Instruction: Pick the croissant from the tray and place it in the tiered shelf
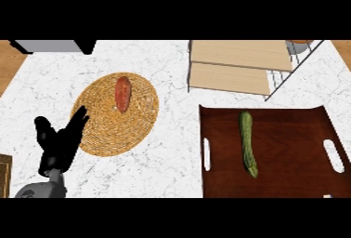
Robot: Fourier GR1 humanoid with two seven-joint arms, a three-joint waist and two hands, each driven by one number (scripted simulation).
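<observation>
Head view shows no croissant; a long green vegetable [247,143] lies lengthwise on the tray [288,186], lower right, well apart from the open-fingered left hand [60,142] at lower left.

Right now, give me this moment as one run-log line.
left hand: open, resting beside woven mat | right hand: not in view | tray: green cucumber-like item, no croissant | tiered shelf: nothing visible inside

Cucumber [247,143] on tray [288,167], shelf [237,65] behind, mat [113,125] left
</observation>
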